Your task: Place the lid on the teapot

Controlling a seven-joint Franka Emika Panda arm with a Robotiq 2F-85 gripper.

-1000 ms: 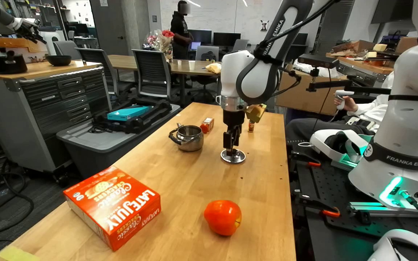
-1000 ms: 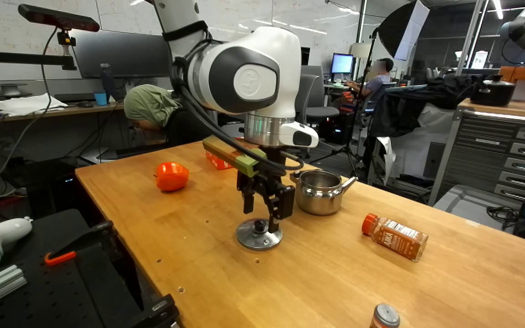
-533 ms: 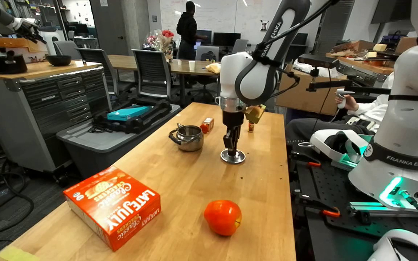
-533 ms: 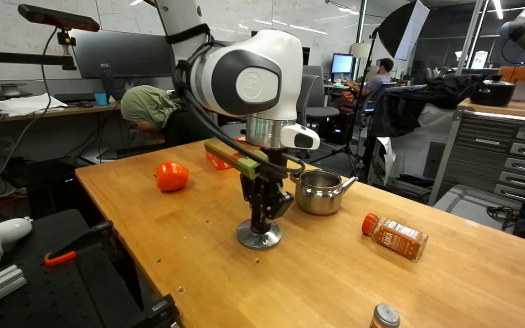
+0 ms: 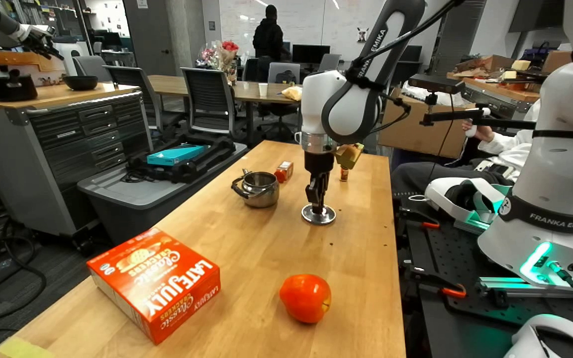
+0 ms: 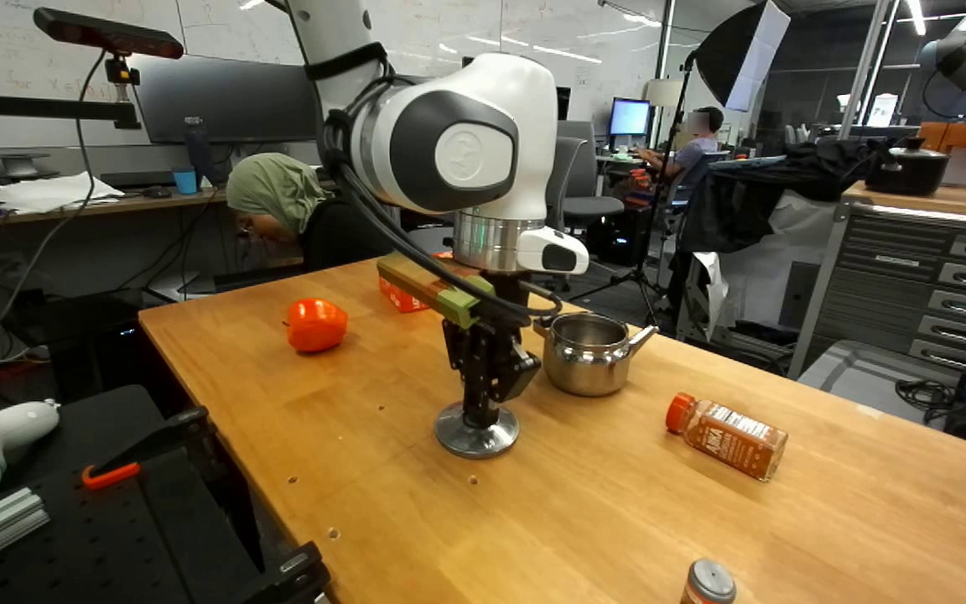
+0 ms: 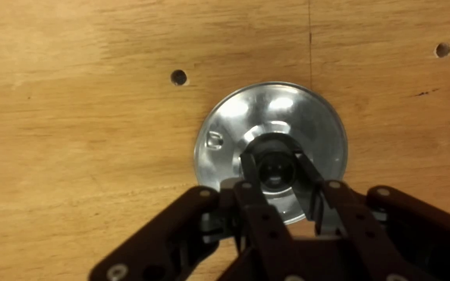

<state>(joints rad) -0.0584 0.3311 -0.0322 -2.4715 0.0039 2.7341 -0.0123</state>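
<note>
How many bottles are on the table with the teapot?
2. A red-capped bottle lies on its side near the teapot. A small grey-capped bottle stands upright, cut off at the bottom edge in an exterior view. The arm could be hiding others.

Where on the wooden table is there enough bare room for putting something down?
Bare wood lies between the round silvery metal lid and the shiny red-orange ball, and between that lid and the small grey-capped bottle. Crowded: the black fingers grip the lid's knob near the squat steel teapot.
</note>
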